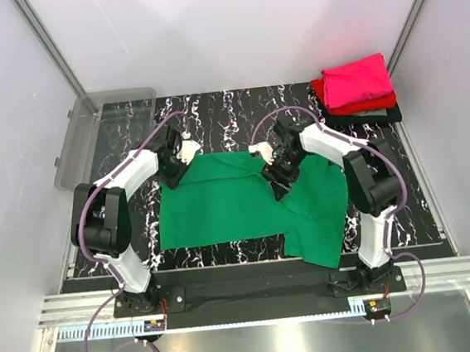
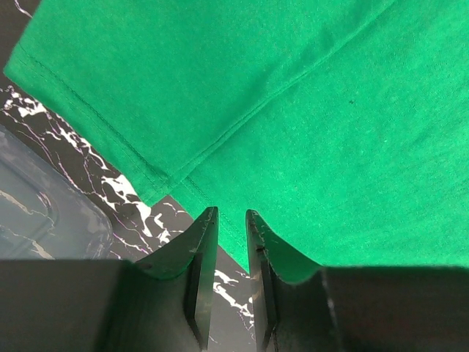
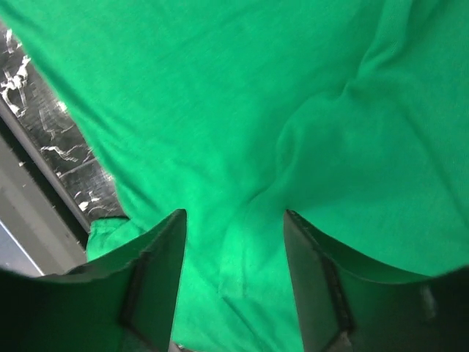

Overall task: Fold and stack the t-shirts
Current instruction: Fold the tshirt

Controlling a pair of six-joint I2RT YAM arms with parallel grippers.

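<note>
A bright green t-shirt [image 1: 221, 206] lies spread on the black marbled table [image 1: 212, 112], with its right part rumpled and running to the front edge. My left gripper [image 1: 172, 172] is at the shirt's far left corner. In the left wrist view [image 2: 231, 213] its jaws stand a narrow gap apart with only table between them, and the shirt's hem [image 2: 168, 176] is at the fingertips. My right gripper [image 1: 277, 180] hovers over the shirt's middle right; it is wide open [image 3: 234, 214] above creased green cloth [image 3: 220, 95]. A folded magenta-pink shirt [image 1: 357, 81] tops a red one [image 1: 320, 91] and a black one [image 1: 371, 115].
A clear grey plastic bin [image 1: 90, 136] stands at the far left of the table, and its edge shows in the left wrist view [image 2: 37, 220]. The folded stack sits in the far right corner. White walls close in the sides and back.
</note>
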